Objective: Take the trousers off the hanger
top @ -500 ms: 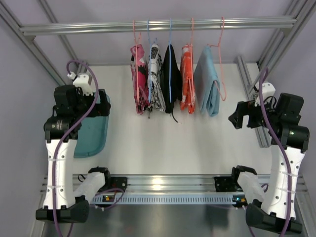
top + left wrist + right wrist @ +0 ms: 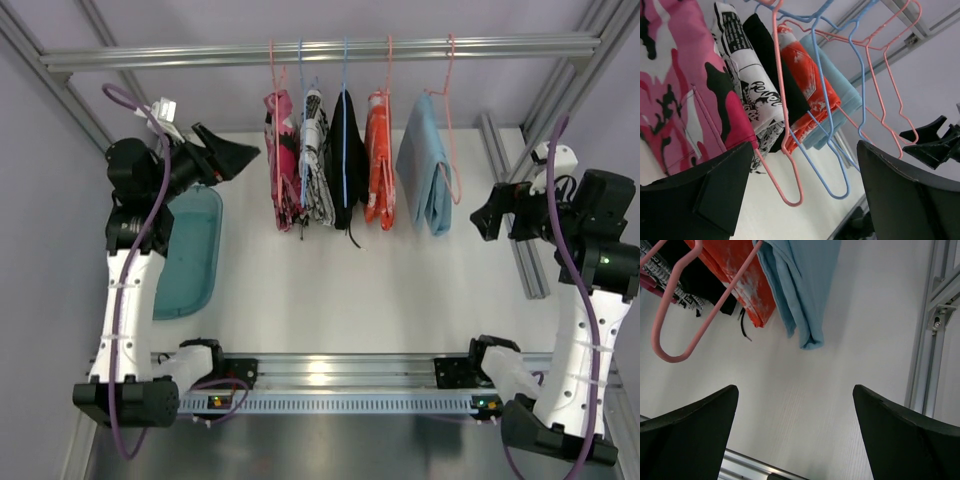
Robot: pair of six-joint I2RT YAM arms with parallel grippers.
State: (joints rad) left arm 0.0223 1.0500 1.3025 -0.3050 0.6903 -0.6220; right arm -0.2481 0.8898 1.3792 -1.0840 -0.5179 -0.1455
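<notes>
Both grippers wide open and empty, trousers hanging from the rail

Five folded garments hang on wire hangers under the aluminium rail [image 2: 200,55]. The pink camouflage trousers [image 2: 281,160] are leftmost along it on a pink hanger [image 2: 277,75], and the white black-print trousers [image 2: 317,165] are next on a blue hanger [image 2: 301,70]. After them come a black garment [image 2: 347,160], an orange garment [image 2: 380,165] and a light blue garment [image 2: 425,170]. The left gripper [image 2: 805,145] is raised below the rail just left of the row, jaws spread wide around nothing, pointing at the pink pair, near but apart. The right gripper [image 2: 795,387] sits below the rail's right end, well apart from the light blue garment, jaws fully spread, holding nothing. A teal tray [image 2: 195,260] lies on the counter [image 2: 350,290] below the rail's left part
</notes>
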